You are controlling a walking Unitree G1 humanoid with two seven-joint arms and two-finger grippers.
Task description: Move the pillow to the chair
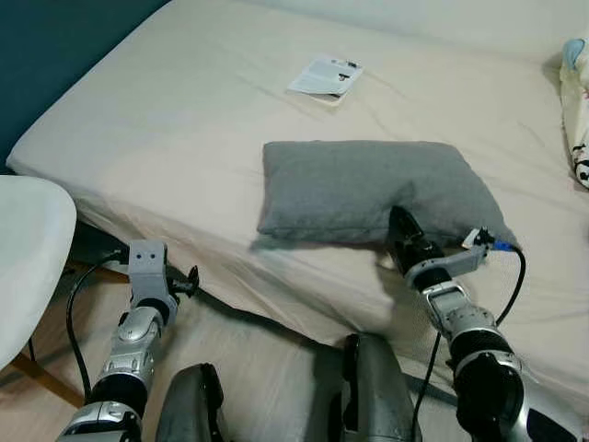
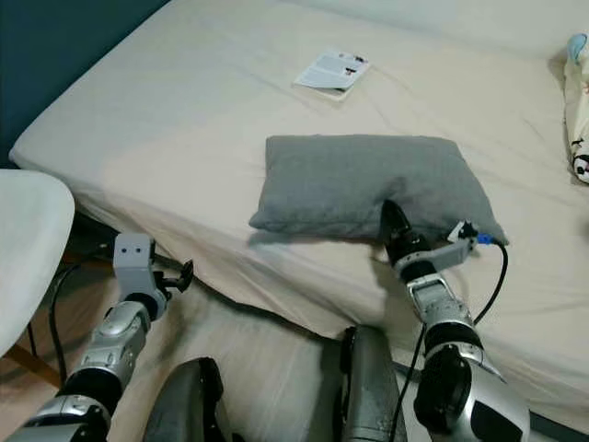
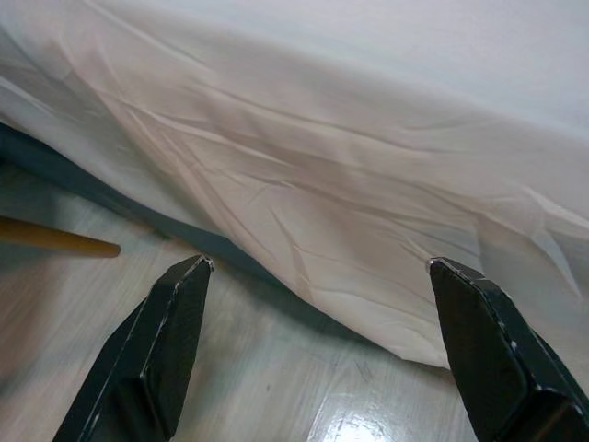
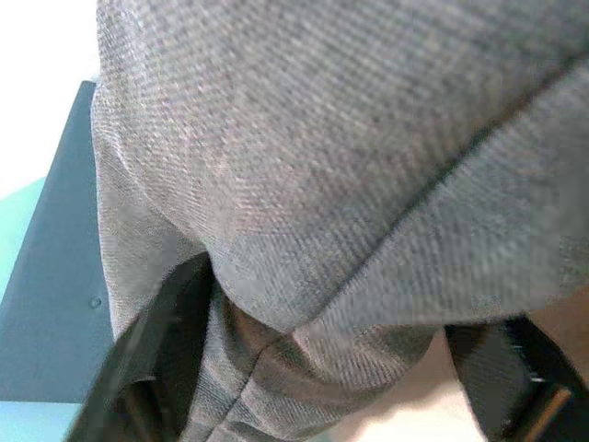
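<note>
Right gripper [image 1: 401, 224] at lower centre-right of the head view, fingers pushed into the near long edge of the pillow [image 1: 368, 189], toward its right end. Seen from the right wrist: grey cloth bunched between the two fingers [image 4: 161, 341], so clamped on a fold of pillow, though how firm cannot be judged. Pillow flat on the bed [image 1: 184, 120], mid-frame, long axis running left to right across the picture, far side toward the top. Right arm plainly the nearer one, already touching.

Left gripper [image 1: 184, 279] low at lower left, off the mattress edge, fingers [image 3: 147, 359] spread wide and empty above the wooden floor [image 3: 276, 387], with the hanging sheet just ahead.

Chair [image 1: 28, 258] at far left edge, white seat, well apart from the pillow and on the opposite side from the working arm; likely a lift and a carry leftward across the body, or a turn. Mattress corner between pillow and chair, worth clearing.

Farther up: leaflet [image 1: 325, 77] on the sheet, upper centre, apart from the pillow. Patterned cloth [image 1: 576, 101] at right edge.
</note>
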